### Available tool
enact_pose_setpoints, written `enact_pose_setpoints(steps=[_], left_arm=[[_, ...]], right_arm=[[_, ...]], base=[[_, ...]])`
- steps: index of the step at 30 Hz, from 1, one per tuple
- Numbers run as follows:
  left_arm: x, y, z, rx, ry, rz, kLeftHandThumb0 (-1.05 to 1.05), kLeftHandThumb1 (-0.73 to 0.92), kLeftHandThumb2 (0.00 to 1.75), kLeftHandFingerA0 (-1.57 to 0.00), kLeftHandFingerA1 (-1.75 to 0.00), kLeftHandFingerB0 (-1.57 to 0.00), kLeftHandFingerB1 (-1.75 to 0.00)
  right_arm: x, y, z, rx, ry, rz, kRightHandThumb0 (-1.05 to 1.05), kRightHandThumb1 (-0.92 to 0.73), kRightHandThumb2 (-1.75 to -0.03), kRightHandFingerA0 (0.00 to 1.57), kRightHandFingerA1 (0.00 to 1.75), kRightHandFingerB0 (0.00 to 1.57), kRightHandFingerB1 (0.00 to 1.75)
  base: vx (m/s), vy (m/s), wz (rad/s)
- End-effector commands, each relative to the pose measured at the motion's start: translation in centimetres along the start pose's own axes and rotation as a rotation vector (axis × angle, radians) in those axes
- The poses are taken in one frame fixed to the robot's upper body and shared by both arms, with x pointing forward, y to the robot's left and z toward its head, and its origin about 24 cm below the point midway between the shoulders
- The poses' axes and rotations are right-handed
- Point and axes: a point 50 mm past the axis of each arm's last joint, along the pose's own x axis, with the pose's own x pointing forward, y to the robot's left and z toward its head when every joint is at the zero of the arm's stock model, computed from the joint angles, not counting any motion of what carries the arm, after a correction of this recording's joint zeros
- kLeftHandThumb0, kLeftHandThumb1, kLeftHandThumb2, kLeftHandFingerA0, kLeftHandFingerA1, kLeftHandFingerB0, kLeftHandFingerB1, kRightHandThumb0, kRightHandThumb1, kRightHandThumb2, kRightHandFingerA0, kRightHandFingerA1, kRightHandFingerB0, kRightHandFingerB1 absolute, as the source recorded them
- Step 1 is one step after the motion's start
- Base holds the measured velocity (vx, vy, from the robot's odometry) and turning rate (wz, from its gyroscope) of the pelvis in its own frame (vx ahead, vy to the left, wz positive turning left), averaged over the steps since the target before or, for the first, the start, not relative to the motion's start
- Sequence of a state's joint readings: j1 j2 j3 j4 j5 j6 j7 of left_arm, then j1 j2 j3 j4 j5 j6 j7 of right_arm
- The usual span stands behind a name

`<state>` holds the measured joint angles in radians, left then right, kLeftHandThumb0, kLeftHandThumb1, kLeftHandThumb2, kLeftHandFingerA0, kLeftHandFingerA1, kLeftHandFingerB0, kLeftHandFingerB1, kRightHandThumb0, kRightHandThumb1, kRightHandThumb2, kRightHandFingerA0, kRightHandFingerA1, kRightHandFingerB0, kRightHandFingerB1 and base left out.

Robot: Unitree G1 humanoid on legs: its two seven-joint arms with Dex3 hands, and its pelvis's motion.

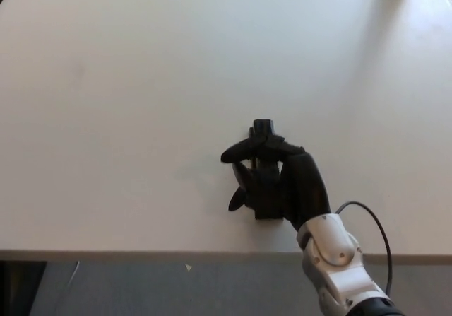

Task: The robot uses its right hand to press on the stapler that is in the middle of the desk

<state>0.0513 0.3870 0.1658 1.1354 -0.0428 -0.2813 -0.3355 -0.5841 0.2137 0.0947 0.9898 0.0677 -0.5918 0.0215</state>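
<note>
A broad, pale desk [141, 83] fills almost the whole frame, its near edge running across the bottom, with a grey strip of floor [162, 288] below it. A little right of centre and in the lower half of the picture lies the black stapler [263, 128], its long axis running up and down the frame; only its far end shows clearly above the robot's fingers, and a dark block that seems to be its near end shows at the lower edge of the hand. The right hand [279, 174] comes in from the lower right corner on a white and grey forearm [335, 259], and it lies on top of the stapler, covering most of its length. The black fingers [239, 152] are curled and drawn together over the stapler's body, one reaching out to the left at the upper side, another bent down beside the stapler's left flank; they rest on it from above, and the view does not show whether they truly wrap around it or only bear down on it. A thin dark cable [374, 224] loops from the wrist over the desk edge at lower right. The left hand does not show anywhere in the frame.
</note>
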Motion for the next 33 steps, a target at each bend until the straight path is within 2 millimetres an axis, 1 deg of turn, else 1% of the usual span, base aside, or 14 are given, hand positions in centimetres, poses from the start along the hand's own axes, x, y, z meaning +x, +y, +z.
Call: enact_pose_setpoints(steps=[1,2,4,7,8,12,15,18,20,23,25,28,32,33], left_arm=[[1.5,1.9,5.6,-0.05,-0.136,0.053,-0.47,0.92,0.96,-0.01,-0.24,-0.01,-0.2],[1.7,1.9,6.0,-0.057,-0.144,0.054,-0.48,0.92,0.94,-0.03,-0.29,-0.02,-0.22],[1.7,1.9,6.1,-0.058,-0.146,0.054,-0.48,0.92,0.95,-0.02,-0.26,-0.01,-0.21],[1.9,2.0,6.8,-0.055,-0.164,0.051,-0.45,0.92,0.98,0.0,-0.24,0.0,-0.21],[1.9,2.0,7.1,-0.051,-0.172,0.055,-0.44,0.92,0.96,-0.01,-0.28,-0.01,-0.22],[2.2,2.1,7.8,-0.076,-0.182,0.066,-0.46,0.92,0.96,-0.01,-0.26,-0.01,-0.22],[2.2,2.3,8.2,-0.081,-0.19,0.072,-0.46,0.92,0.94,-0.02,-0.27,-0.02,-0.22],[2.3,2.4,8.7,-0.085,-0.2,0.076,-0.46,0.92,0.92,-0.03,-0.29,-0.02,-0.23],[2.3,2.4,9.0,-0.07,-0.21,0.076,-0.45,0.92,0.96,-0.01,-0.26,-0.01,-0.22],[2.3,2.6,9.5,-0.077,-0.228,0.074,-0.45,0.92,0.96,0.0,-0.24,0.0,-0.22],[2.3,2.7,9.6,-0.084,-0.227,0.074,-0.45,0.92,0.97,0.0,-0.22,0.0,-0.2],[2.4,2.9,10.3,-0.071,-0.236,0.074,-0.45,0.92,0.98,0.0,-0.23,0.0,-0.21],[2.4,3.0,10.4,-0.076,-0.239,0.079,-0.46,0.92,0.96,0.0,-0.25,0.0,-0.23],[2.4,2.9,10.4,-0.08,-0.238,0.079,-0.46,0.92,0.96,0.0,-0.25,0.0,-0.22]], right_arm=[[3.2,-3.5,9.2,0.103,-0.202,-0.004,-0.15,-0.8,-0.71,1.29,1.13,0.81,1.06],[2.9,-4.0,11.1,0.08,-0.269,0.013,-0.16,-0.82,-0.71,1.27,1.14,0.8,1.03],[2.6,-4.3,12.5,0.055,-0.317,0.017,-0.15,-0.79,-0.74,1.27,1.16,0.83,0.98],[1.8,-5.8,16.8,0.03,-0.436,0.032,-0.16,-0.79,-0.74,1.27,1.19,0.79,1.15],[1.3,-6.4,18.2,0.015,-0.478,0.035,-0.16,-0.79,-0.78,1.25,1.18,0.78,1.1],[-1.0,-8.4,22.6,-0.027,-0.558,-0.012,-0.1,-0.76,-0.89,1.2,1.37,0.71,1.27],[-2.1,-11.0,23.8,-0.046,-0.582,-0.048,-0.04,-0.83,-0.86,1.19,1.33,0.7,1.22],[-2.9,-14.0,24.0,-0.084,-0.568,-0.098,-0.02,-0.83,-0.81,1.15,1.42,0.73,1.2],[-4.2,-17.3,24.0,-0.115,-0.536,-0.158,0.02,-0.83,-0.8,1.13,1.45,0.72,1.2],[-7.0,-21.2,24.3,-0.182,-0.504,-0.301,0.03,-0.7,-0.96,1.15,1.38,0.74,1.23],[-8.1,-22.4,24.5,-0.185,-0.491,-0.347,0.01,-0.68,-1.0,1.19,1.32,0.8,1.18],[-11.2,-25.7,24.8,-0.196,-0.463,-0.477,0.04,-0.62,-1.08,1.21,1.26,0.86,1.19],[-15.7,-29.1,25.0,-0.174,-0.418,-0.676,0.06,-0.66,-1.08,1.22,1.3,0.82,1.18],[-16.5,-29.7,25.0,-0.155,-0.402,-0.702,0.04,-0.68,-1.02,1.25,1.2,0.85,1.19]], base=[[0.0,0.0,0.0],[0.0,0.0,0.0],[0.0,0.0,0.0],[0.0,0.0,0.0],[0.0,0.0,0.0],[0.0,0.0,0.0],[0.0,0.0,0.0],[0.0,0.0,0.0],[0.0,0.0,0.0],[0.0,0.0,0.0],[0.0,0.0,0.0],[0.0,0.0,0.0],[0.0,0.0,0.0],[0.0,0.0,0.0]])
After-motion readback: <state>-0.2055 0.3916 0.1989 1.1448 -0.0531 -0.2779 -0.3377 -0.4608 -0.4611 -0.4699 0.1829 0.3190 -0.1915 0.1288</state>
